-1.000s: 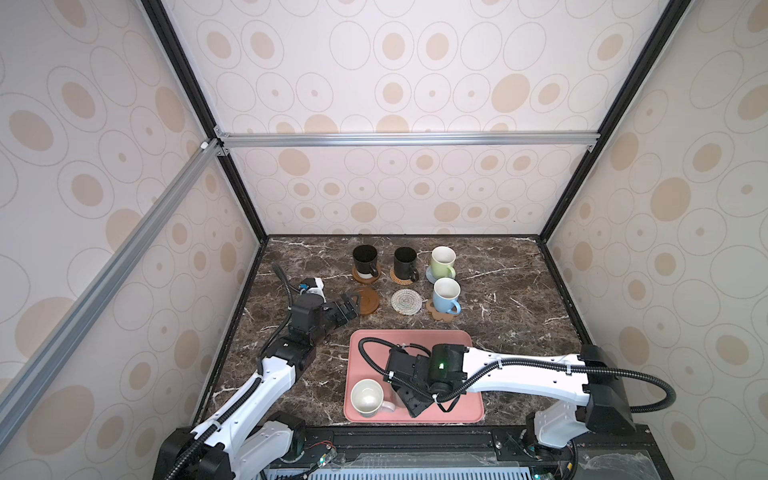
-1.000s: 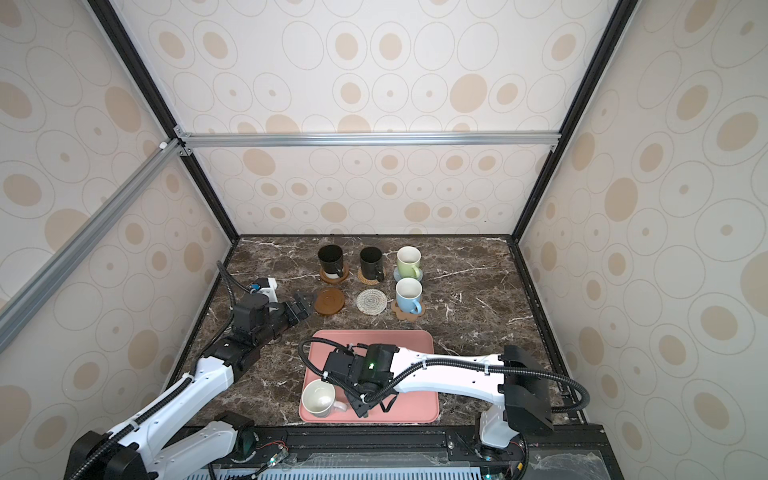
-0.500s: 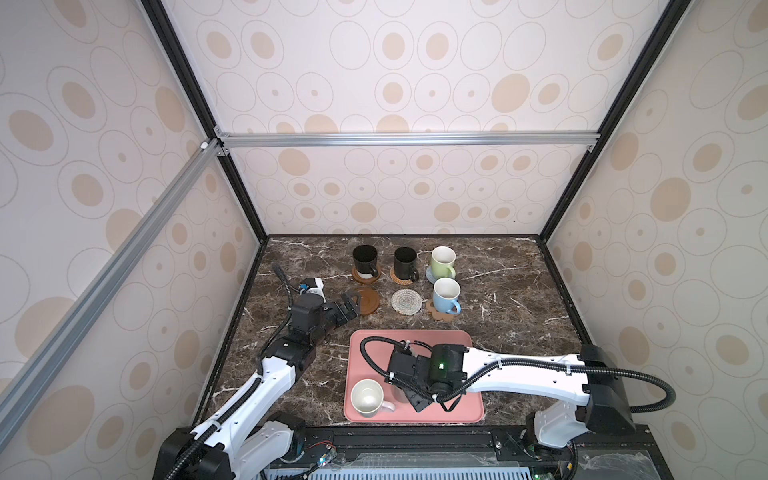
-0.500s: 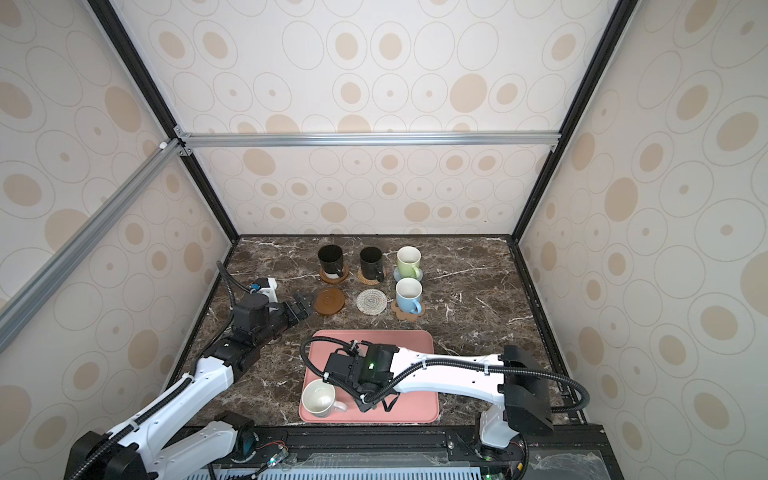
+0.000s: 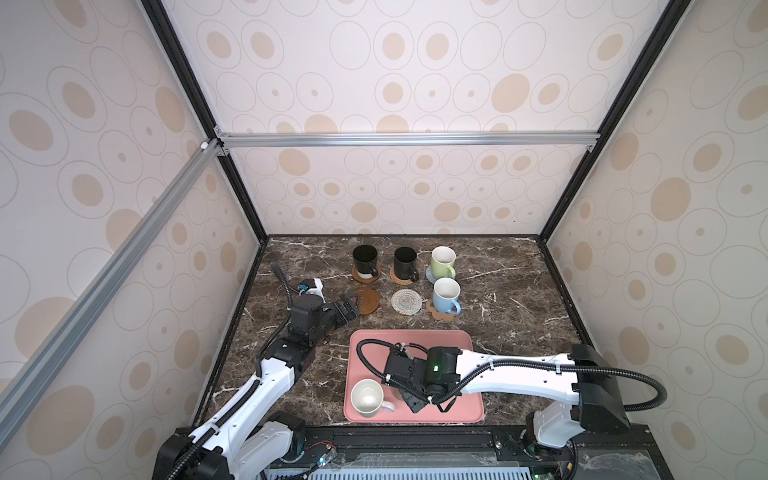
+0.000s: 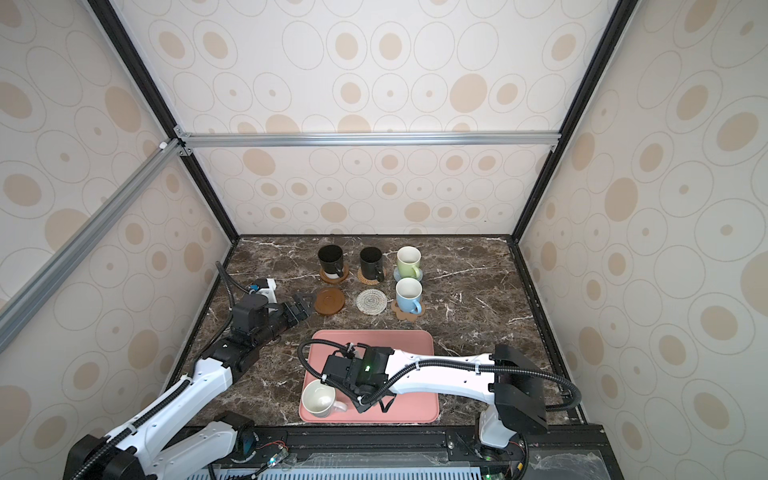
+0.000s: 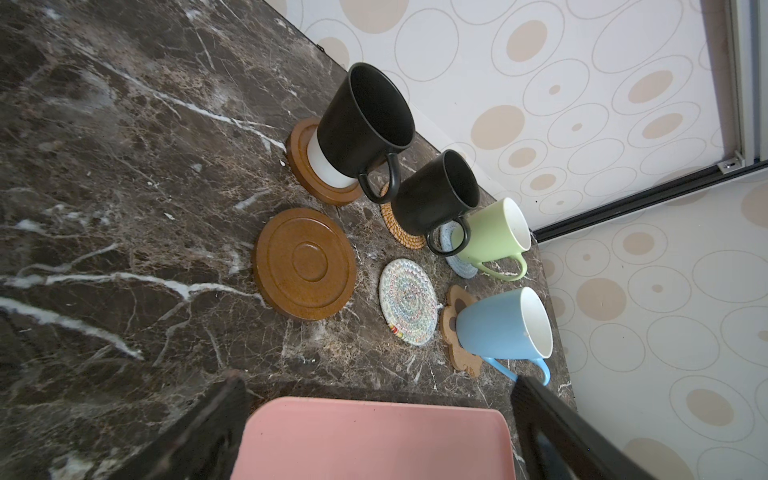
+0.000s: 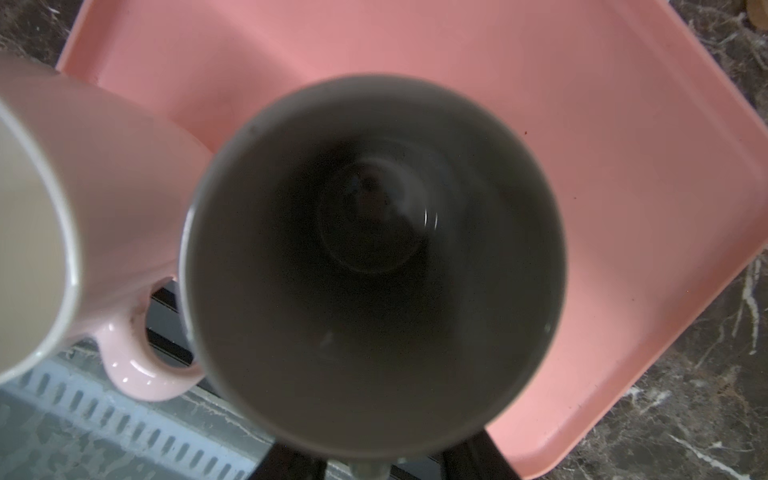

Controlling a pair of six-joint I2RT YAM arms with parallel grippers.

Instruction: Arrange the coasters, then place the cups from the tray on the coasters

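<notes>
On the tray, 7 o'clock corner: white mug [image 5: 366, 397] upright, pink handle toward 3 o'clock, just beside the grey mug [image 8: 374, 257].
Tray [image 5: 457, 345]: at 6 o'clock of the mats, on the table [image 5: 519, 291].
Right gripper [image 5: 412, 400]: directly above the grey mug, its wrist view looking straight down the bore. Whether the fingers grip, I cannot tell. Judged reason: lining up to lift.
Left gripper [image 5: 350, 306]: jaws wide, nothing between them, just at 9 o'clock of the bare brown disc [image 5: 367, 302]. Judged parked off the tray to leave the other arm room.
Far row, 9 to 3 o'clock: black mug [image 5: 365, 259] on brown disc [image 7: 320, 187]; second black mug [image 5: 405, 263] on rattan mat [image 7: 401, 235]; green mug [image 5: 442, 261] on blue-grey mat [image 7: 461, 266].
Near row: bare brown disc; bare whitish mat [image 5: 406, 301]; blue mug [image 5: 446, 294] on paw mat [image 7: 465, 359].
Mats, count: six, two rows of three, apart from one another; spacing judged to keep handles clear.
Mugs, count: six; four on mats, two on the tray.
Bare mats, count: two.
</notes>
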